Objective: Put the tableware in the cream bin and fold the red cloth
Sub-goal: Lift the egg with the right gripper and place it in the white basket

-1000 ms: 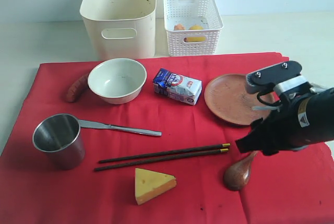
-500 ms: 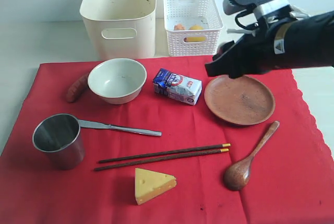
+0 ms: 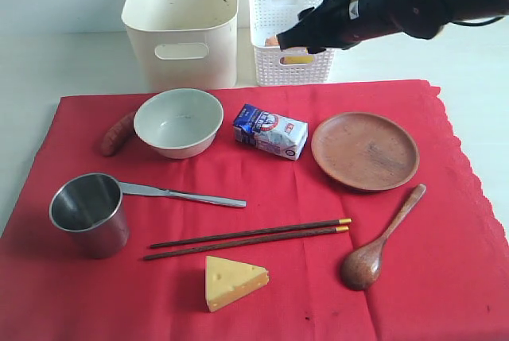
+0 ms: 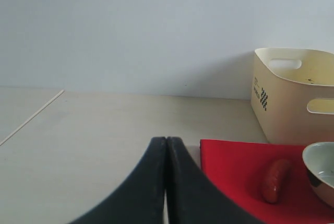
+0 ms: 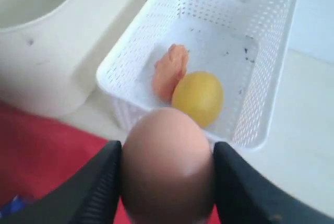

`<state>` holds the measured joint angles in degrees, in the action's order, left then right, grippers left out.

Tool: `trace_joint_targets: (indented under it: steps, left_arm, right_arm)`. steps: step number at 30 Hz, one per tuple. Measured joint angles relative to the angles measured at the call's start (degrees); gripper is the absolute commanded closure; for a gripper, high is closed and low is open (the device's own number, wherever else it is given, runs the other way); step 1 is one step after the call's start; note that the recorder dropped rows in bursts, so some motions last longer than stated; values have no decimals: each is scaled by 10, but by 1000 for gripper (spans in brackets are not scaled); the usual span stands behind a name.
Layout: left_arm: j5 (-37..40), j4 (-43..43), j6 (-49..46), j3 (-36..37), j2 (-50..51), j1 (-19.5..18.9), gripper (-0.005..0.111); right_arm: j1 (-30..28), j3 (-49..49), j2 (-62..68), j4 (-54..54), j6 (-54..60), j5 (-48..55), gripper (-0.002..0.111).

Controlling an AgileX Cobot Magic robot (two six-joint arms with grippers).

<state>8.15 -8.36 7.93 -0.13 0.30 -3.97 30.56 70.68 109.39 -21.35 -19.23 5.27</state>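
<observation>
Tan egg [image 5: 167,151] clamped in your right gripper [image 5: 168,187], hovering by the white perforated plastic basket [image 5: 269,57].
Clear its rim, lower gently, then let go.

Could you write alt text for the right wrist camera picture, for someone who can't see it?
Two black jaws clamp a pale brown egg, with a white perforated basket beyond it holding a lemon and a small orange-pink item. A cream bin stands beside the basket, and red cloth lies near both.
</observation>
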Motion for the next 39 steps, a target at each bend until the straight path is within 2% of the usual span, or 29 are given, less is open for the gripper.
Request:
trace_joint_targets:
  steps: [8,16,20,23,32,39]
  left_arm:
    - [0,0,0,0,0,0,106]
    - [0,0,0,0,0,0,106]
    - [0,0,0,0,0,0,106]
    - [0,0,0,0,0,0,106]
    - [0,0,0,0,0,0,106]
    - [0,0,0,0,0,0,106]
  right_arm:
    - [-19,149,127,1,0,-33,108]
    - [-19,229,214,8,-2,-33,107]
    - [-19,240,232,17,-2,-29,87]
    - [-19,242,241,18,-2,-31,66]
    - [-19,243,246,19,-5,-64,33]
    - [-19,243,246,19,-5,-61,33]
